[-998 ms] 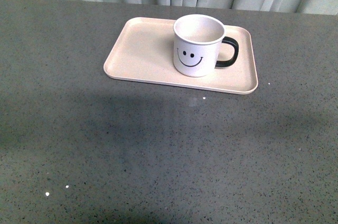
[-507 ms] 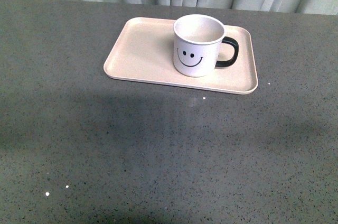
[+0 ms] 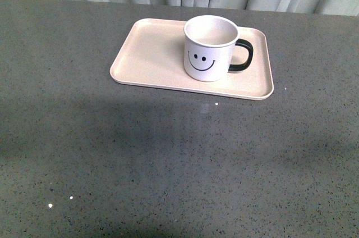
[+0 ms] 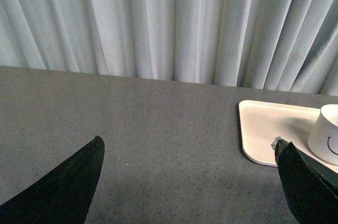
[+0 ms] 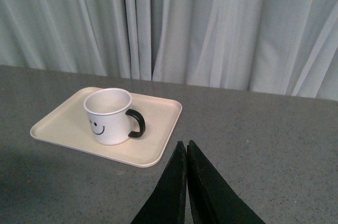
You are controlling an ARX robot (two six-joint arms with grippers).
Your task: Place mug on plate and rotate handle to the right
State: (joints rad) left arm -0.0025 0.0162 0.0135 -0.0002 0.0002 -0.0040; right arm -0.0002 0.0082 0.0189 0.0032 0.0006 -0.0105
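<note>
While mug (image 3: pixel 210 48) sits on plate (image 3: pixel 146 53), left gripper (image 4: pixel 187 174) spread apart, right gripper (image 5: pixel 186 152) clenched, both well clear.

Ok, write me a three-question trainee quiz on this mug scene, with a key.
1. True or false: the mug stands on the plate.
2. In the front view, the handle points: A) left B) right C) toward the camera.
3. Fill in: the right gripper is ____, the left gripper is ____.

Key: 1 true; 2 B; 3 shut, open.
</note>
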